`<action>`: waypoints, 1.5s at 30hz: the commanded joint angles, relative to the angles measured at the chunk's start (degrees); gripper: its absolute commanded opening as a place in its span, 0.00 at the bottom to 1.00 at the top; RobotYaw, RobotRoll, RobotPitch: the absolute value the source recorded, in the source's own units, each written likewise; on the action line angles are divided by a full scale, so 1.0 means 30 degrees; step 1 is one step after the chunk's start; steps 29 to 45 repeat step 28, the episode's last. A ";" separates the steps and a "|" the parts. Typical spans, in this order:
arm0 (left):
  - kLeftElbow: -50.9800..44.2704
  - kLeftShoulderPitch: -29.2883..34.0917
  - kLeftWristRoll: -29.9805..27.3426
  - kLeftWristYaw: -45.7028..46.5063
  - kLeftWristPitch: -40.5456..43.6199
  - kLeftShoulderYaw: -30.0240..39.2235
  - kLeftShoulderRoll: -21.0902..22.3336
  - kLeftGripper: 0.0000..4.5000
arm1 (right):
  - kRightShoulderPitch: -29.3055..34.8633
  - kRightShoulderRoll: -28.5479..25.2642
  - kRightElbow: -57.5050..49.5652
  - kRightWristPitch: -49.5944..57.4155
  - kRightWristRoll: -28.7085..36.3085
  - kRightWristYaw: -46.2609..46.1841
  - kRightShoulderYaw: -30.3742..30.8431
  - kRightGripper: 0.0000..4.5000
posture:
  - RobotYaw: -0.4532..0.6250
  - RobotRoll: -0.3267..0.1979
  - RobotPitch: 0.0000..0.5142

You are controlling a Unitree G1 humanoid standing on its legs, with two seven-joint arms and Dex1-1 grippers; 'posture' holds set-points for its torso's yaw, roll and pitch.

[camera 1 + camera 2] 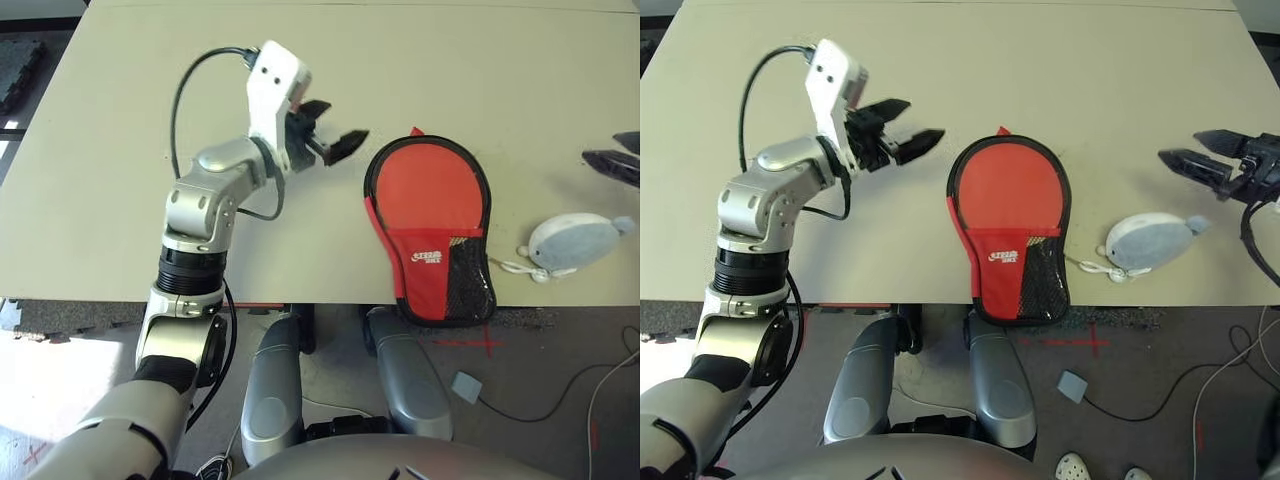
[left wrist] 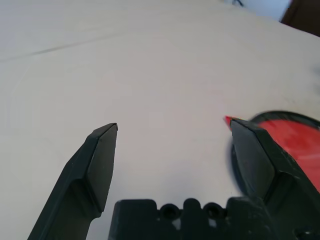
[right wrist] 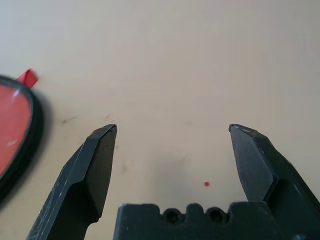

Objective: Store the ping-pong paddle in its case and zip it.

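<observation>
Case (image 1: pixel 1008 230) lies red side up on the table (image 1: pixel 890 240), in front of me, handle end toward me and a bit over the near edge. Paddle-shaped: rounded top, narrower base, black zip rim, red fabric face, small white logo, black mesh pocket low on the R side. Red tab pokes out at the far end.

L gripper (image 1: pixel 910 125) is just L of the case's round end, fingers wide apart, nothing btwn them, not touching the case. R gripper (image 1: pixel 1200 158) is well off to the R, also wide open & empty, nearer the plush charm (image 1: pixel 1148 241) than the case.

Charm is soft, oval, grey & white, w/ a white cord (image 1: pixel 1102 268) running toward the case's lower R side. Table is smooth, matte beige, faint seam near the far edge. Bare top beyond the case and btwn case and R gripper; R side is tighter near the charm, drop-off close at the near edge.
</observation>
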 commanded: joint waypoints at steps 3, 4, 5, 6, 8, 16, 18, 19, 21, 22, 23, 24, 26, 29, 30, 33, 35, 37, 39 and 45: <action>0.1782 0.0308 0.0916 0.4188 -0.3454 0.2877 0.0173 1.00 | 0.0288 0.1626 0.1271 -0.3365 -0.0549 -0.3885 -0.2096 0.99 | 0.29 0.62 0.53; 0.2094 0.0392 0.1047 0.4829 -0.4171 0.3304 0.0198 1.00 | 0.0368 0.1865 0.1465 -0.3935 -0.0661 -0.4390 -0.2305 0.99 | 0.29 0.62 0.53; 0.2419 0.0531 0.1225 0.5330 -0.4895 0.3609 0.0310 1.00 | 0.0444 0.2088 0.1662 -0.4514 -0.0793 -0.4846 -0.2461 0.99 | 0.29 0.62 0.53; 0.2693 0.0779 0.1436 0.5853 -0.5518 0.3856 0.0406 1.00 | 0.0471 0.2270 0.1990 -0.5042 -0.0860 -0.5301 -0.2657 0.99 | 0.29 0.62 0.53; 0.3310 0.1459 0.1751 0.6708 -0.6904 0.4354 0.0605 1.00 | 0.0472 0.2702 0.2608 -0.6071 -0.0964 -0.6247 -0.3058 0.99 | 0.28 0.62 0.53; 0.4339 0.3624 0.3358 1.0714 -1.1363 0.4897 0.0013 1.00 | 0.0104 0.3454 0.4198 -0.8508 -0.1283 -0.8676 -0.3540 0.99 | 0.26 0.62 0.56; 0.4456 0.3894 0.3539 1.1088 -1.1897 0.4794 -0.0059 1.00 | 0.0123 0.3514 0.4242 -0.8687 -0.1273 -0.8800 -0.3515 0.99 | 0.25 0.62 0.58; 0.4624 0.4076 0.3608 1.1272 -1.2141 0.4798 -0.0086 1.00 | 0.0345 0.3734 0.3923 -0.8691 -0.1192 -0.8985 -0.3548 0.99 | 0.25 0.62 0.59; 0.4823 0.4316 0.3647 1.1763 -1.2207 0.4805 -0.0298 1.00 | 0.0977 0.4243 0.2972 -0.8529 -0.1072 -0.9386 -0.3557 0.99 | 0.25 0.62 0.60; 0.4822 0.4381 0.3655 1.1986 -1.2201 0.4782 -0.0404 1.00 | 0.1201 0.4394 0.2622 -0.8425 -0.1035 -0.9509 -0.3561 0.99 | 0.25 0.62 0.61; 0.4725 0.4409 0.3671 1.2088 -1.2183 0.4666 -0.0488 1.00 | 0.1338 0.4462 0.2408 -0.8314 -0.1017 -0.9587 -0.3566 0.99 | 0.26 0.62 0.61; 0.4489 0.4472 0.3653 1.1996 -1.2113 0.4385 -0.0635 1.00 | 0.1462 0.4597 0.2233 -0.8226 -0.1039 -0.9718 -0.3535 0.99 | 0.26 0.62 0.62; 0.4081 0.4580 0.3622 1.1916 -1.1929 0.3919 -0.0888 1.00 | 0.1553 0.4802 0.2066 -0.8049 -0.1080 -0.9900 -0.3475 0.99 | 0.27 0.62 0.63; 0.3900 0.4631 0.3592 1.1943 -1.1776 0.3692 -0.1006 1.00 | 0.1560 0.4900 0.1941 -0.7933 -0.1109 -1.0000 -0.3428 0.99 | 0.27 0.62 0.64; 0.3900 0.4631 0.3592 1.1943 -1.1776 0.3692 -0.1006 1.00 | 0.1560 0.4900 0.1941 -0.7933 -0.1109 -1.0000 -0.3428 0.99 | 0.27 0.62 0.64; 0.3900 0.4631 0.3592 1.1943 -1.1776 0.3692 -0.1006 1.00 | 0.1560 0.4900 0.1941 -0.7933 -0.1109 -1.0000 -0.3428 0.99 | 0.27 0.62 0.64; 0.3900 0.4631 0.3592 1.1943 -1.1776 0.3692 -0.1006 1.00 | 0.1560 0.4900 0.1941 -0.7933 -0.1109 -1.0000 -0.3428 0.99 | 0.27 0.62 0.64; 0.3900 0.4631 0.3592 1.1943 -1.1776 0.3692 -0.1006 1.00 | 0.1560 0.4900 0.1941 -0.7933 -0.1109 -1.0000 -0.3428 0.99 | 0.27 0.62 0.64; 0.3900 0.4631 0.3592 1.1943 -1.1776 0.3692 -0.1006 1.00 | 0.1560 0.4900 0.1941 -0.7933 -0.1109 -1.0000 -0.3428 0.99 | 0.27 0.62 0.64; 0.3900 0.4631 0.3592 1.1943 -1.1776 0.3692 -0.1006 1.00 | 0.1560 0.4900 0.1941 -0.7933 -0.1109 -1.0000 -0.3428 0.99 | 0.27 0.62 0.64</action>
